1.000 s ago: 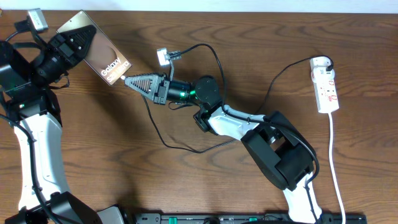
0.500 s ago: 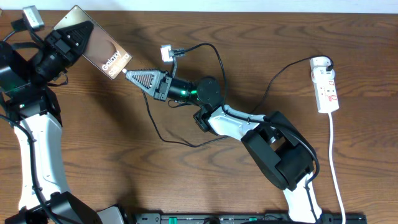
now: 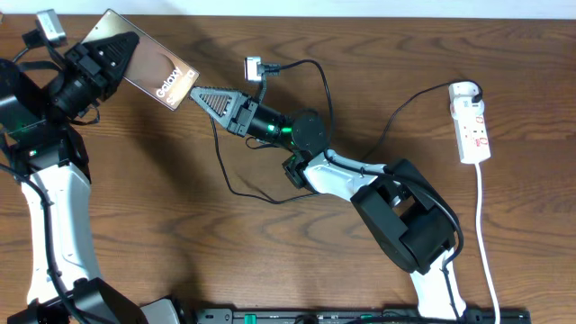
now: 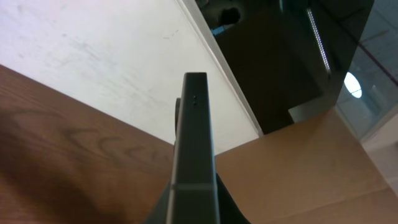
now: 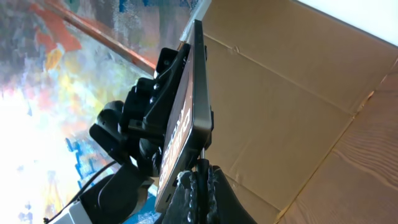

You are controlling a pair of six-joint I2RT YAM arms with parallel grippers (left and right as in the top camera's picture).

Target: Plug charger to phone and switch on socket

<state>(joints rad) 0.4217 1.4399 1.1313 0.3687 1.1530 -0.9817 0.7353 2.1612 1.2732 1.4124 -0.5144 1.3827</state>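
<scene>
while my left gripper (image 3: 112, 50) clamps the phone (image 3: 151, 67) aloft, my right gripper (image 3: 202, 93), pinched on the charger (image 3: 270, 200), meets its edge; i should square tip to port before pushing.

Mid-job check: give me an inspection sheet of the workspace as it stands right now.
Surface: brown wooden table.
Job's things: phone held off the table at far left, tilted; charger tip at the phone's lower edge, seating cannot be told; socket lying flat at far right.
Clutter: nothing seen.
Grippers: left gripper shut on the phone; right gripper shut on the charger.
Cables: charger loops across the table to the socket's far end; white cord runs to the near edge.
Surroundings: white wall behind the table.
</scene>
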